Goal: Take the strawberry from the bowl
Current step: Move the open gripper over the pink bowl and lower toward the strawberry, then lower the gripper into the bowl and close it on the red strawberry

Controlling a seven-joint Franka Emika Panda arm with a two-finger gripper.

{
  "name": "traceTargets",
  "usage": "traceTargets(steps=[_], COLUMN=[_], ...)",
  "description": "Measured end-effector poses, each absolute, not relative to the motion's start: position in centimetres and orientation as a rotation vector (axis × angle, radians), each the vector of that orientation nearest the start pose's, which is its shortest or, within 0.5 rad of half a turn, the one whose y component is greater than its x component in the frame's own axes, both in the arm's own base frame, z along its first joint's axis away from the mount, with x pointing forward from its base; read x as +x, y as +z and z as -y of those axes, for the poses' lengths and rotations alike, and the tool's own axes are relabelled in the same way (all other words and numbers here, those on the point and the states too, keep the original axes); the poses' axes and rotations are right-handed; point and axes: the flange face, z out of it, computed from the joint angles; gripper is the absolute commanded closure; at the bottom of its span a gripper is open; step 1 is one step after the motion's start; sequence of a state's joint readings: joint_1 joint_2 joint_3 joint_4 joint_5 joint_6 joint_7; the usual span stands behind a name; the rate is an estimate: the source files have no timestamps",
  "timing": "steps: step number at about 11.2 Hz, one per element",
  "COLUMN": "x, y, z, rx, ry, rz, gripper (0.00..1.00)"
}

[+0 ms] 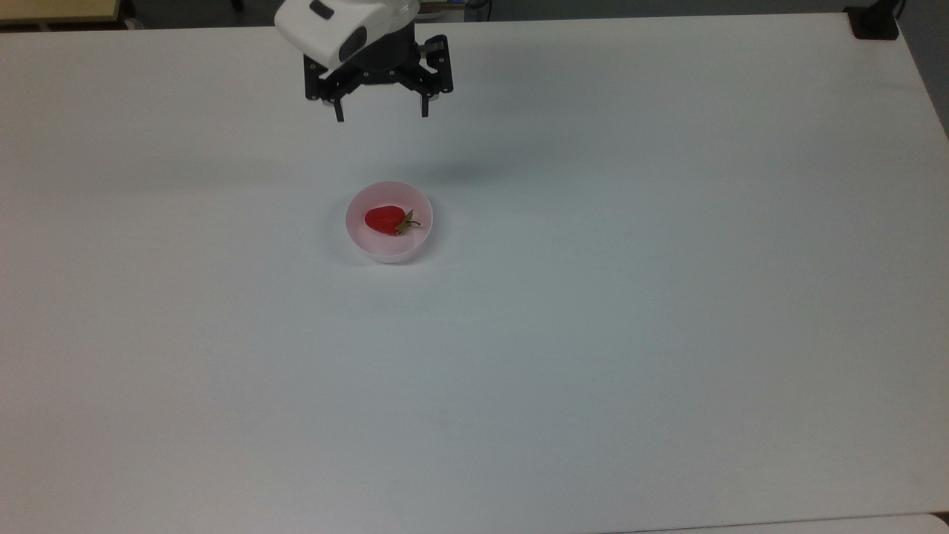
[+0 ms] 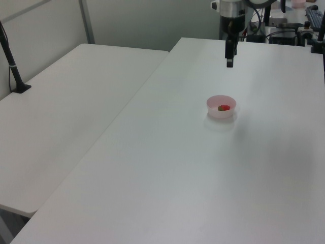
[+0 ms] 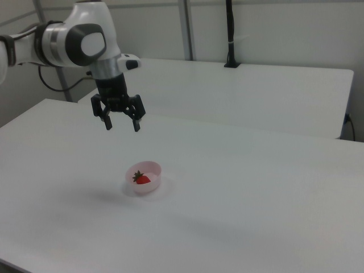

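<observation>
Approach is the step in hand: gripper [image 3: 121, 125] hangs spread wide and empty above the table [image 1: 667, 297], apart from the bowl [image 1: 388, 252] holding the strawberry [image 1: 385, 220]. Next, I'd guess, centring overhead and descending.

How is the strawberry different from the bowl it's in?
The strawberry is glossy deep red with a green leafy cap; the bowl is plain pale pink. The strawberry is tapered and lies on its side; the bowl is round and stands upright. The strawberry is much smaller, fitting inside the bowl.
</observation>
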State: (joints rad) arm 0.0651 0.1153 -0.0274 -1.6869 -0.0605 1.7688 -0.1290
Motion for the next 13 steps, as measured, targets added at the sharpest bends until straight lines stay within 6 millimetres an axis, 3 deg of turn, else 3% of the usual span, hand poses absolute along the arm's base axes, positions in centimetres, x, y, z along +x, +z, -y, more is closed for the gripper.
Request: traceTargets(steps=[7, 10, 13], x=[62.6, 62.6, 61.7], y=[43.5, 39.7, 34.9], z=[-0.6, -0.4, -1.6], rx=[-3.075, -2.956, -2.931], ry=[0.175, 0.216, 0.256], rz=[1.033, 1.305, 1.471], gripper=[0.00, 0.05, 0.14])
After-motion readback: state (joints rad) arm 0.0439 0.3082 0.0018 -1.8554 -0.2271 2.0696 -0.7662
